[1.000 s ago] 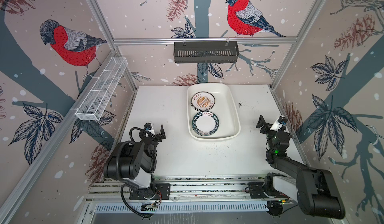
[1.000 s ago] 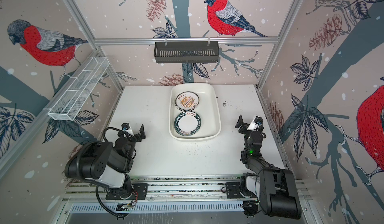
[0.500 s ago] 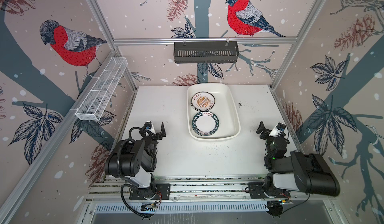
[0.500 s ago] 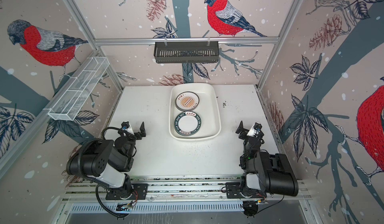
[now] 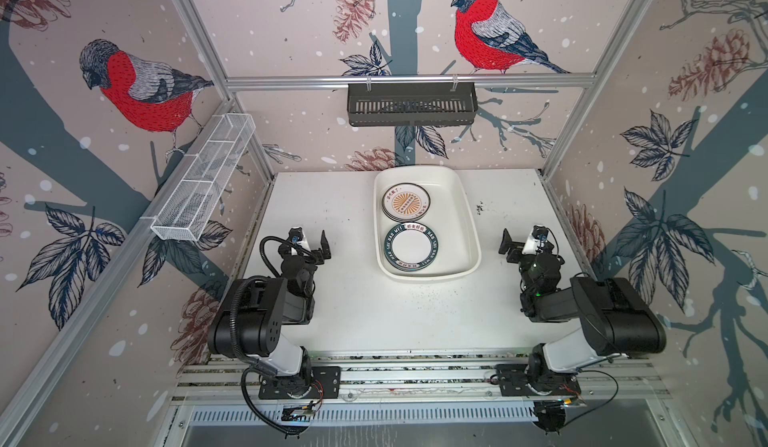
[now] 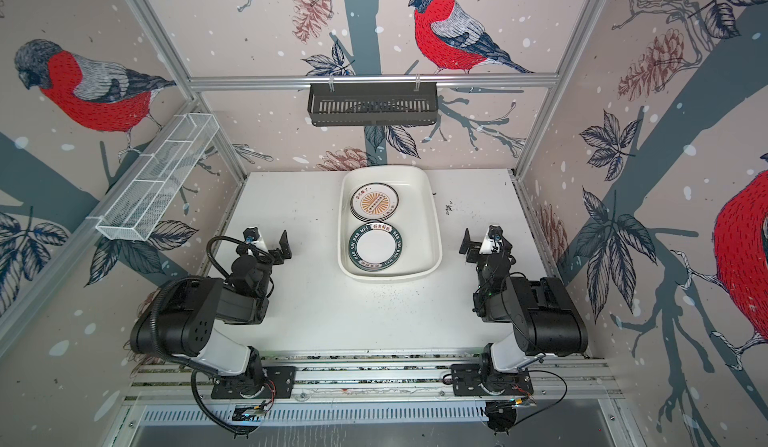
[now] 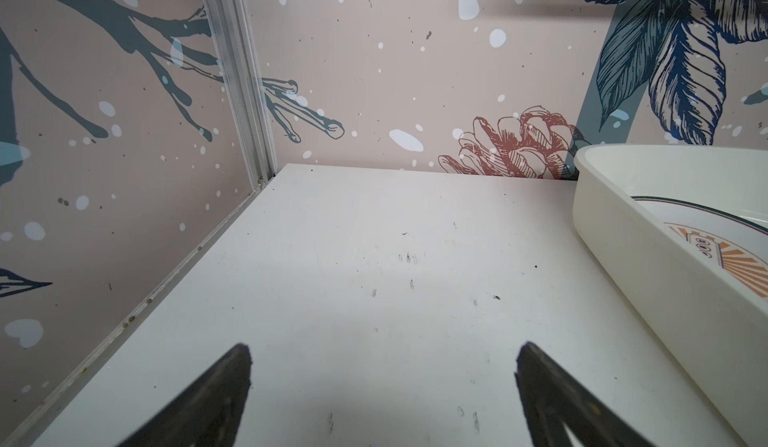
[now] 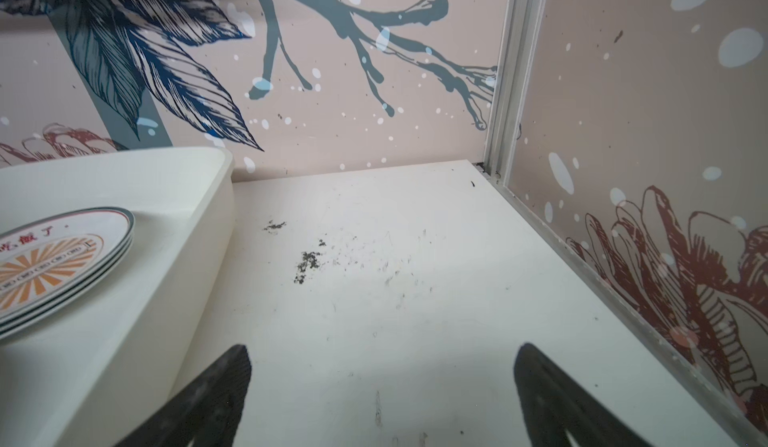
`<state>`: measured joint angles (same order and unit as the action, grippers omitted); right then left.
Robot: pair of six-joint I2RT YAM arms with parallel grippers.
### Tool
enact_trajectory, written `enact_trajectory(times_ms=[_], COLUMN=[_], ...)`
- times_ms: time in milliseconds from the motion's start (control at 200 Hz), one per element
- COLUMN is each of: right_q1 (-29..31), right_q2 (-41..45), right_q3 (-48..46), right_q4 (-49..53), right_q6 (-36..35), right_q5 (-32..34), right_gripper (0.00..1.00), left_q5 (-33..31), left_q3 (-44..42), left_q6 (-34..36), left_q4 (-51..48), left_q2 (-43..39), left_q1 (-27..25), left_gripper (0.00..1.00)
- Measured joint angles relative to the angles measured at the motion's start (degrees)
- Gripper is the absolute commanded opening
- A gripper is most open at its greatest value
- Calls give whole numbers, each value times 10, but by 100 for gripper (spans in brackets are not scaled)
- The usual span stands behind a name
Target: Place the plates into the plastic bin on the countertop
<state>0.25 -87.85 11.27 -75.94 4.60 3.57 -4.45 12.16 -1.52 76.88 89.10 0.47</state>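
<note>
Nearest, the black left gripper (image 5: 311,239) and the black right gripper (image 5: 523,239) hover low over the flat white scuffed countertop (image 5: 365,299), each with its jaws spread wide and nothing between them. Between the two, touching neither and closer to the right one, sits the large shallow white glossy plastic bin (image 5: 468,224). Its long axis runs from the near side toward the back wall, and the grippers flank its near half. Inside, along its left half, the plates lie flat: nearer, a round white plate with a dark lettered rim (image 5: 411,246); just beyond it, a stack of round white plates with orange sunburst centres (image 5: 405,202) — three rims show in the right wrist view. Dark specks dot the countertop right of the bin. Farther back, a black slotted basket (image 5: 411,104) hangs on an aluminium rail (image 5: 291,80), and a white wire-mesh tray (image 5: 203,183) lines the left of the bird-patterned walls (image 5: 291,29).
</note>
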Motion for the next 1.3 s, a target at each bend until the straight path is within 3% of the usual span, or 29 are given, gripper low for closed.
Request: enact_trajectory(times_ms=[1301], right_q1=[1], right_q2=[0], right_q3=[0], right_q4=[5], right_q6=[-2], right_q5=[9], right_gripper=[100], left_q5=[14], left_q3=[2], left_q6=[3], left_q4=[-17], left_q2=[0], left_q1=[0], left_gripper=[99])
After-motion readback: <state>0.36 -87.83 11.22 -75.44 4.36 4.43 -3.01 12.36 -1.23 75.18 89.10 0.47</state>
